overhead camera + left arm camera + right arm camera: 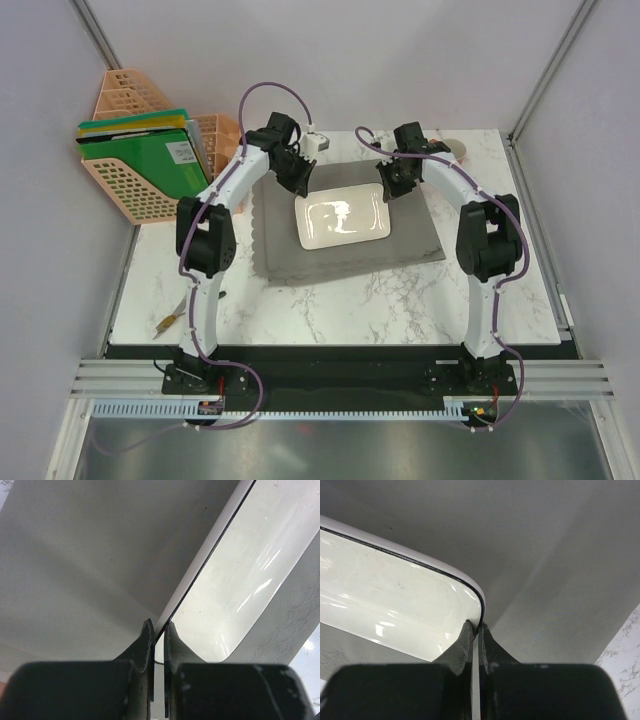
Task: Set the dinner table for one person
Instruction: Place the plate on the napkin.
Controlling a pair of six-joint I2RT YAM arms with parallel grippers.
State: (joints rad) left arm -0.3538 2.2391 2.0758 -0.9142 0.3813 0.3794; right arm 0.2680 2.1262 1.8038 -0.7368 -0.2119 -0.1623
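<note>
Cutlery (172, 318), by the look of it, though too small to tell piece from piece, lies at the near left edge of the surface (400, 310). It is well apart from everything else and is probably waiting its turn. That surface, the white marble top with grey veins, carries the whole setting and stretches from the arm bases to the far wall.

A grey scallop-edged placemat (350, 262) lies on its middle, marking the one diner's place. The white rectangular plate (345, 222) sits over the middle of the placemat, roughly centred between its sides.

The left tool (157, 627) has its jaws closed almost together on the plate's thin rim at the far left corner. The right tool (476, 627) pinches the rim at the far right corner in the same way. Holding two corners at once likely keeps the wide, glossy plate level and stops it swivelling. I cannot tell whether it rests flat on the placemat or hangs just above it.

Orange file racks (140, 150) holding green folders stand beyond the left corner, and a small pale object (457, 148) sits at the far right. I judge the plate step nearly finished, with release next.
</note>
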